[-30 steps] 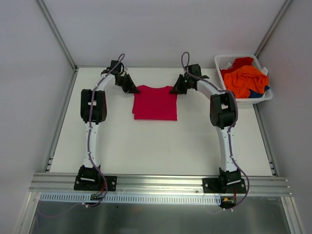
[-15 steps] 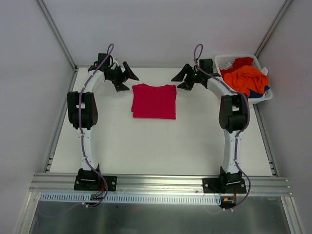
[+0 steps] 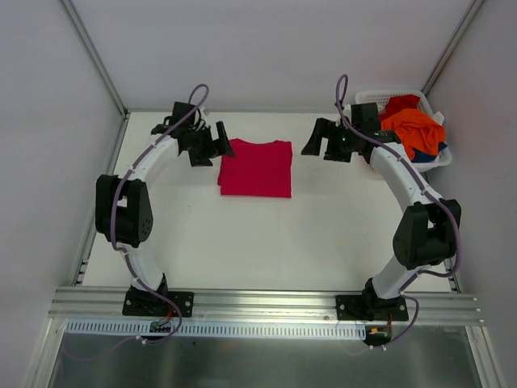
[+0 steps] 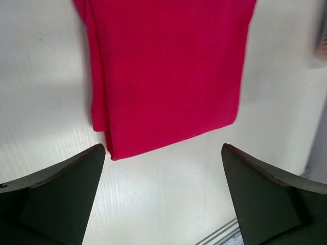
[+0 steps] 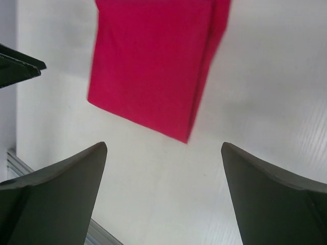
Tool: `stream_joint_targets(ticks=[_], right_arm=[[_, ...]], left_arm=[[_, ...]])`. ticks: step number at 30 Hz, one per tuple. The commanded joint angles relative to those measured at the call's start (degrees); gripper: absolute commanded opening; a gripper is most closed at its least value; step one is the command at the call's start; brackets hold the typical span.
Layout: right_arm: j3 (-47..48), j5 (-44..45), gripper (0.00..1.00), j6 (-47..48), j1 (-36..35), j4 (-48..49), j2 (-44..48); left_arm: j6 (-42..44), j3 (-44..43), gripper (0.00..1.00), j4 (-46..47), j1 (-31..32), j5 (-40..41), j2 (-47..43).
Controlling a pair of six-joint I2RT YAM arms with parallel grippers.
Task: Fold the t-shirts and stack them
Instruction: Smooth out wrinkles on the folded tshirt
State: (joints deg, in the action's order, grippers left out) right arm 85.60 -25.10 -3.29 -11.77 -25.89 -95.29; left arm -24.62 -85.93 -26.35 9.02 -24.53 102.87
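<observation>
the folded magenta t-shirt (image 3: 256,168) lay flat on the table (image 3: 242,242); left gripper (image 3: 212,144) and right gripper (image 3: 321,139) flanked it, fingers released, grasping nothing.

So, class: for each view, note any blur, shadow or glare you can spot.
Top external: even light, sharp; faint shadow under the folded pink t-shirt. Left wrist: shirt crisp, the dark fingers soft, blur at the right edge. Right wrist: shirt edges slightly blurred, soft shadow beside it on the table.
</observation>
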Motion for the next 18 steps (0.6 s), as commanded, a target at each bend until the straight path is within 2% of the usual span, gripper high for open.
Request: stream_joint_targets(ticks=[1, 6, 10, 13, 18], right_arm=[[-5.09, 3.4, 1.0, 4.61, -0.01, -4.18, 0.97], [-13.17, 2.43, 1.0, 3.38, 0.08, 2.42, 4.67], [-12.83, -0.56, 1.0, 1.27, 0.08, 2.86, 4.14], [-12.3, -0.03, 1.0, 1.18, 0.08, 2.95, 3.88], [-10.63, 1.11, 0.99, 0.48, 0.17, 2.95, 2.12]], left_arm=[[1.61, 0.24, 0.98, -0.63, 6.17, 9.85, 2.85], [-2.62, -3.89, 0.93, -0.55, 7.42, 17.67, 7.95], [-4.03, -6.87, 0.9, -0.55, 7.33, 21.62, 11.29], [-4.29, -8.46, 0.88, -0.55, 7.24, 22.86, 13.49], [-3.59, -11.1, 0.85, -0.63, 6.63, 19.62, 18.76]])
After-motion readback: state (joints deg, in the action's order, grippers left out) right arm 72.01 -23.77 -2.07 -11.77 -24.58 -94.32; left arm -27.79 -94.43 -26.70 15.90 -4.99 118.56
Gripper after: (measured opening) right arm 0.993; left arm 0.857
